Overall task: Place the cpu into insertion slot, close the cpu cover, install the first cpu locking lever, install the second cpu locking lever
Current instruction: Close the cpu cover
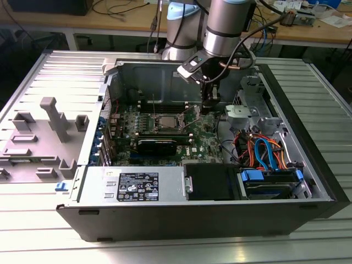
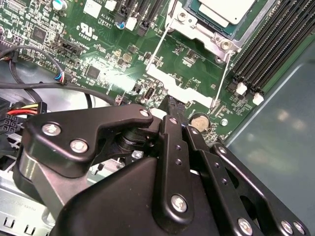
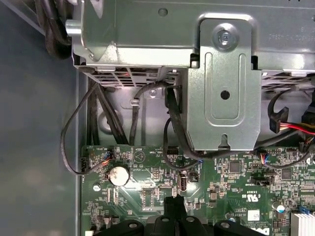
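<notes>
Gripper point(image 2: 170, 104): fingers together, tip at free edge of cpu cover point(image 2: 173, 85) | cover raised open | cpu point(image 2: 225, 7) sits in skt.

Arm point(image 1: 223, 25), upper middle of the exterior view: you've got silver-grey tube sections with dark rings at the seams, and a pale blue joint cap point(image 1: 179, 11) just behind. A black cable point(image 1: 246, 47) loops off the wrist on the exterior view's right. The gripper point(image 1: 209, 107) is matte black. In the second wrist view its flat linkage bars point(image 2: 170, 162) carry silver round-head screws point(image 2: 78, 146) at the pivots. A grey-and-black module point(image 1: 192, 69) sits at the wrist, possibly a camera housing.
</notes>
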Robot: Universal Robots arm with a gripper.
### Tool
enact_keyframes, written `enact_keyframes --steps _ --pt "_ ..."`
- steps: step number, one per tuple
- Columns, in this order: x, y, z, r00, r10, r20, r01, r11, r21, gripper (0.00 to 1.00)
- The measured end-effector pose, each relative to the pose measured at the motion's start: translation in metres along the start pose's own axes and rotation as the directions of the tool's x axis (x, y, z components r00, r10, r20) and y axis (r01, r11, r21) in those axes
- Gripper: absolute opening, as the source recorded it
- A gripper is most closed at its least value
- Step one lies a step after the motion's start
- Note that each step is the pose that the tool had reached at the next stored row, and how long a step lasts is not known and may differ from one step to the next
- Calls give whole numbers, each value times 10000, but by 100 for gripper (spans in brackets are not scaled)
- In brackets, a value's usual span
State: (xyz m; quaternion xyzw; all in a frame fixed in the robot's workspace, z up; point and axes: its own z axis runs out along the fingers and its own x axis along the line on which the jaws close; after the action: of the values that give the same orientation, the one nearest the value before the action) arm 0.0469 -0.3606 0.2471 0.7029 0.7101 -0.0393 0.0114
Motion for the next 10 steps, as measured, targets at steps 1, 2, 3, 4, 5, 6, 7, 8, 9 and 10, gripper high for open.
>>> enact_keyframes --steps 1,2,3,4,5,6,7,8,9,10 --pt "0 -6 0 10000 -3 0 3 10000 0 11" --pt "1 -11 0 10000 -5 1 5 10000 0 11" --pt "1 -19 1 10000 -8 1 8 10000 0 11" --pt "1 -26 1 10000 -9 1 9 10000 0 11" --pt "1 -34 1 10000 -9 1 9 10000 -1 11" --pt "2 -45 1 10000 -10 1 10 10000 0 11" --pt "2 -52 2 10000 -10 1 10 10000 -1 11" --pt "2 -63 2 10000 -11 1 11 10000 -1 11" --pt "2 -72 3 10000 -10 0 10 10000 -1 11" --pt "2 -74 3 10000 -11 1 11 10000 0 11"
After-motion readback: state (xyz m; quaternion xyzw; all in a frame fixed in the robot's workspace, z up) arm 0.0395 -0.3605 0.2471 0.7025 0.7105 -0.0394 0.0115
